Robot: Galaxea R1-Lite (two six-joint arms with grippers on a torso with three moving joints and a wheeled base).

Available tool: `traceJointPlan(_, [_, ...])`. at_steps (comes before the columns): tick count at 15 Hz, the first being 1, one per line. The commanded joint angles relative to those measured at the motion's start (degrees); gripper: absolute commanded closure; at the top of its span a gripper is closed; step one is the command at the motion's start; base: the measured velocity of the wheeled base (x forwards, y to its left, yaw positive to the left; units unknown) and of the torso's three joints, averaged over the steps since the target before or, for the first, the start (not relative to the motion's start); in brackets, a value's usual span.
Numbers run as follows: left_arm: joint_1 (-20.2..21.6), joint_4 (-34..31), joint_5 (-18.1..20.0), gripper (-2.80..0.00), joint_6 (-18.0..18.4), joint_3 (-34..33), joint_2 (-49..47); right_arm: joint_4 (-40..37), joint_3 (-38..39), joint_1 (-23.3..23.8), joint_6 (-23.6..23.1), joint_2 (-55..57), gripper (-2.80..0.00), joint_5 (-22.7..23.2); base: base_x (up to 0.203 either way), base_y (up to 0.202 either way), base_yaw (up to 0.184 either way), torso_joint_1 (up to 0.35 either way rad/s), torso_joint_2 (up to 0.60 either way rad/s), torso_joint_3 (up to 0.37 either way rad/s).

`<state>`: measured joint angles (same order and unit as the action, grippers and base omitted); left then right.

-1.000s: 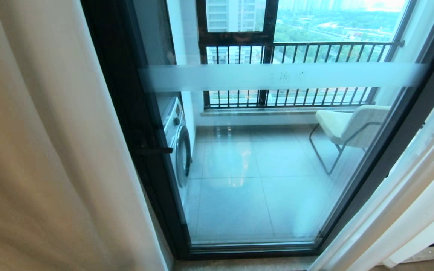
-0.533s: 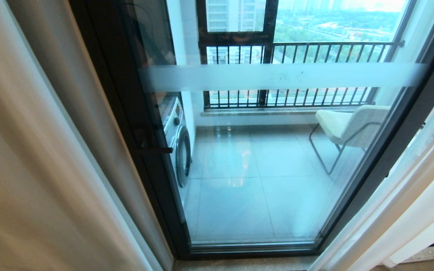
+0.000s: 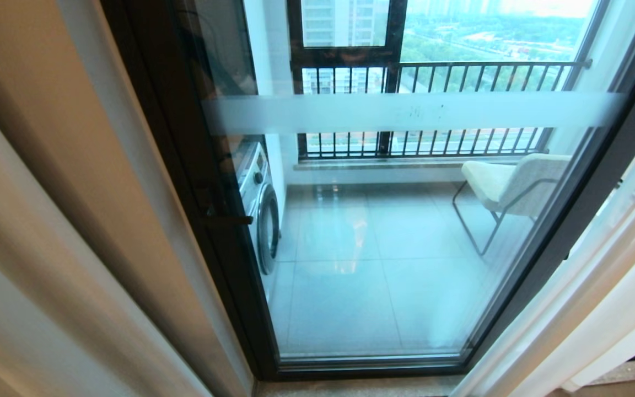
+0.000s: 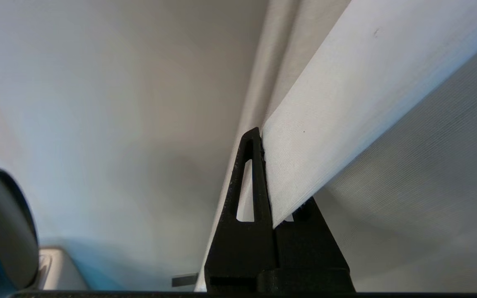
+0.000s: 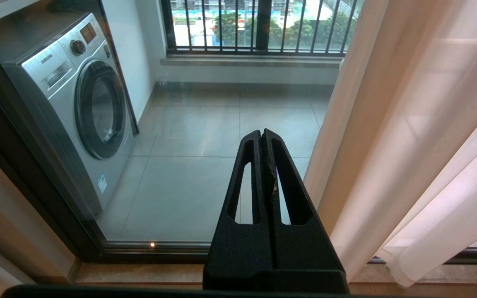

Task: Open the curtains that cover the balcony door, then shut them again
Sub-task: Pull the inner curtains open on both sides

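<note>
The balcony door point(image 3: 383, 264) stands uncovered in the middle of the head view, with its frosted band point(image 3: 405, 113) and dark handle point(image 3: 226, 219) showing. The curtains hang bunched on both sides: one panel point(image 3: 14, 286) at the left, the other point(image 3: 598, 286) at the right. Neither gripper shows in the head view. My left gripper point(image 4: 263, 140) is shut on the white hemmed edge of the left curtain point(image 4: 346, 103); one black finger point(image 4: 255, 178) shows and the fabric covers the other. My right gripper point(image 5: 262, 132) is shut on nothing, low before the door glass, with the right curtain point(image 5: 387, 124) beside it.
Behind the glass a silver washing machine point(image 3: 259, 204) stands at the left and a pale chair point(image 3: 510, 184) at the right on the tiled balcony floor. A black-barred railing point(image 3: 433, 71) runs along the far side. The door's bottom track point(image 5: 151, 248) lies just ahead of the right gripper.
The left curtain has slid further left, uncovering more of the door's dark left frame. The door, the right curtain and the rest of the scene have stayed put.
</note>
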<state>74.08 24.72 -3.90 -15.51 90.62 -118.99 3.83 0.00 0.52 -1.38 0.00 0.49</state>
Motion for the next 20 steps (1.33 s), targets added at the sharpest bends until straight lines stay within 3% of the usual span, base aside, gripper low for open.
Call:
traceJointPlan(1, [0.3, -0.1, -0.1, 0.0, -0.1, 0.1, -0.3, 0.0, 0.0, 0.0, 0.0, 0.0, 0.0, 0.0, 0.0, 0.0, 0.0, 0.0, 0.0, 0.0])
traceJointPlan(6, [-1.8, -0.2, -0.1, 0.0, -0.1, -1.3, 5.7, 0.0, 0.0, 0.0, 0.0, 0.0, 0.0, 0.0, 0.0, 0.0, 0.0, 0.0, 0.0, 0.0])
traceJointPlan(10, [-7.2, -0.2, -0.1, 0.0, 0.1, -6.5, 14.9, 0.0, 0.0, 0.0, 0.0, 0.0, 0.0, 0.0, 0.0, 0.0, 0.0, 0.0, 0.0, 0.0])
traceJointPlan(18, [-28.7, -0.2, -0.4, 0.0, 0.9, -24.9, 34.1, 0.0, 0.0, 0.0, 0.0, 0.0, 0.0, 0.0, 0.0, 0.0, 0.0, 0.0, 0.0, 0.0])
traceJointPlan(20, [-32.8, -0.2, -0.1, 0.0, 2.6, -29.7, 37.1, 0.0, 0.0, 0.0, 0.0, 0.0, 0.0, 0.0, 0.0, 0.0, 0.0, 0.0, 0.0, 0.0])
